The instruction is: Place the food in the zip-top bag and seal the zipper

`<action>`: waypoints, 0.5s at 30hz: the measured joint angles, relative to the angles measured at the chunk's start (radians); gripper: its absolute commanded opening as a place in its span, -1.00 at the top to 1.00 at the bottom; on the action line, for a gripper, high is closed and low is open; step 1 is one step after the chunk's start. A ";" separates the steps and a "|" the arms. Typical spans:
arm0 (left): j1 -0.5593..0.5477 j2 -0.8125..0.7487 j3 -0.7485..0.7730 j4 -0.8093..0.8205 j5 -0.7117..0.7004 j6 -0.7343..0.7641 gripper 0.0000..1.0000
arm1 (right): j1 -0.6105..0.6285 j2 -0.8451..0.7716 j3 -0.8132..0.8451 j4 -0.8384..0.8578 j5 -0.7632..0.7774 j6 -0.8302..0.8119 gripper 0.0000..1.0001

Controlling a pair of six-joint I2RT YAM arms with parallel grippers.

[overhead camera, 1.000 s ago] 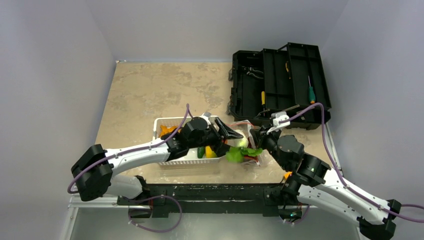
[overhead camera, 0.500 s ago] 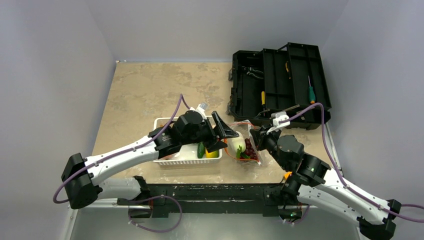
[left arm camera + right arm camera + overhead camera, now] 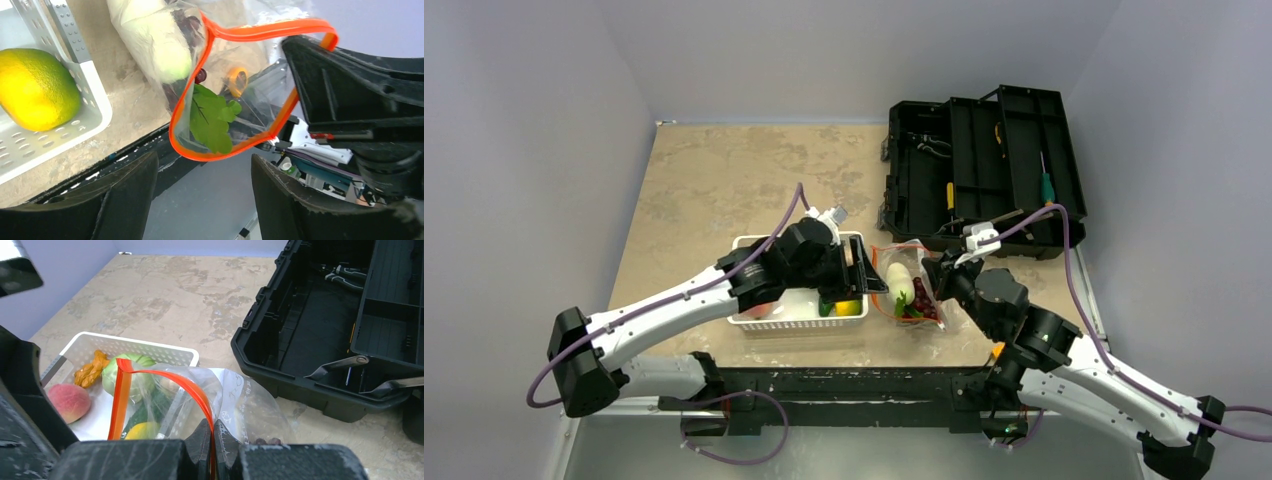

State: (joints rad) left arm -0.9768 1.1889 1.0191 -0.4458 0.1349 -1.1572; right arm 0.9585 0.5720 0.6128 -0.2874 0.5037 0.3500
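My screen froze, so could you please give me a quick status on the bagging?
Left claw open, empty, beside bag mouth. Right claw shut on bag rim. Radish and greens bagged; mango, peach in basket.

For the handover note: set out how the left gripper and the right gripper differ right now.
The left gripper is open and empty; the right gripper is shut on the zipper of the zip-top bag. The left gripper hangs over the white basket's end nearest the bag; the right gripper sits at the bag's mouth. Both have black fingers and are close to the bag.
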 measured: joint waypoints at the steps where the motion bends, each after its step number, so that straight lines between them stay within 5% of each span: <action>1: -0.002 0.012 0.000 0.002 0.000 0.003 -0.29 | 0.000 0.000 0.000 0.001 0.000 0.000 1.00; 4: -0.014 0.069 0.000 0.003 0.003 0.018 -0.07 | 0.000 -0.003 0.000 0.001 0.000 0.000 1.00; 8: -0.021 0.154 0.025 -0.005 0.015 0.045 0.48 | 0.000 -0.013 0.000 -0.001 0.000 0.000 1.00; 10: -0.021 0.185 0.062 -0.015 0.019 0.068 0.94 | 0.000 -0.017 0.004 -0.004 0.000 0.000 1.00; 15: -0.023 0.189 0.170 -0.027 0.021 0.127 1.00 | 0.000 -0.016 0.055 -0.037 0.006 -0.001 1.00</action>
State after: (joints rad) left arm -0.9993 1.3777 1.1889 -0.4728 0.1558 -1.0302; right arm 0.9585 0.5564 0.6678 -0.3248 0.5102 0.3489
